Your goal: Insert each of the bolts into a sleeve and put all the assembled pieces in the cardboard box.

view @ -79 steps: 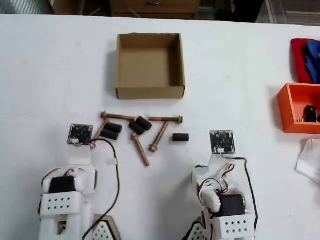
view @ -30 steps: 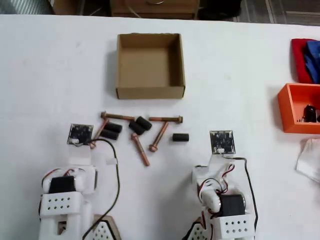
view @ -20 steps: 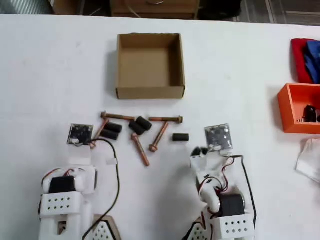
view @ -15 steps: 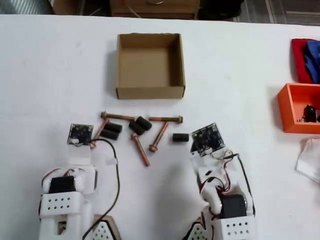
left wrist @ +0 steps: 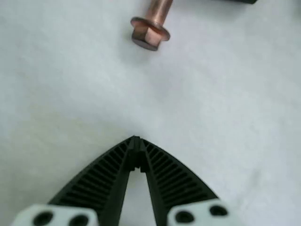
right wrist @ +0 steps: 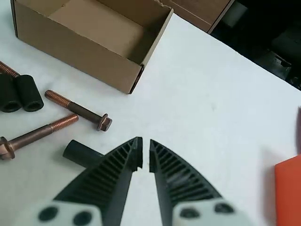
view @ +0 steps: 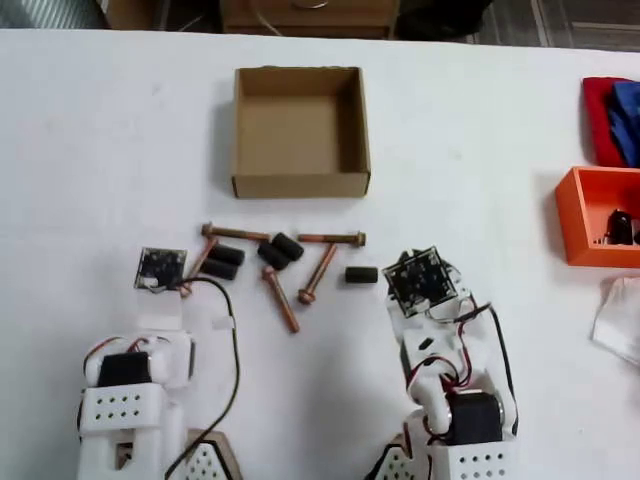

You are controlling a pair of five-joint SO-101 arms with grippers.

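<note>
Several copper bolts [view: 318,272] and black sleeves [view: 272,254] lie loose on the white table in front of the cardboard box [view: 300,185], which holds nothing. One sleeve [view: 361,274] lies apart at the right of the pile, with my right arm [view: 425,280] just beside it. In the right wrist view my right gripper [right wrist: 145,153] hovers over that sleeve [right wrist: 80,153] with a narrow slit between its fingers and nothing in them. My left gripper [left wrist: 136,143] is shut and empty low over the table, a bolt head [left wrist: 149,34] a short way ahead of it.
An orange bin [view: 600,215] with a dark object inside stands at the right edge, red and blue cloth [view: 612,115] behind it and a white crumpled sheet [view: 620,315] in front. The left arm's base [view: 125,400] sits at the near left.
My right arm has swung forward and to the left, up to the lone sleeve. The left arm, the bolts and the sleeves have not moved.
</note>
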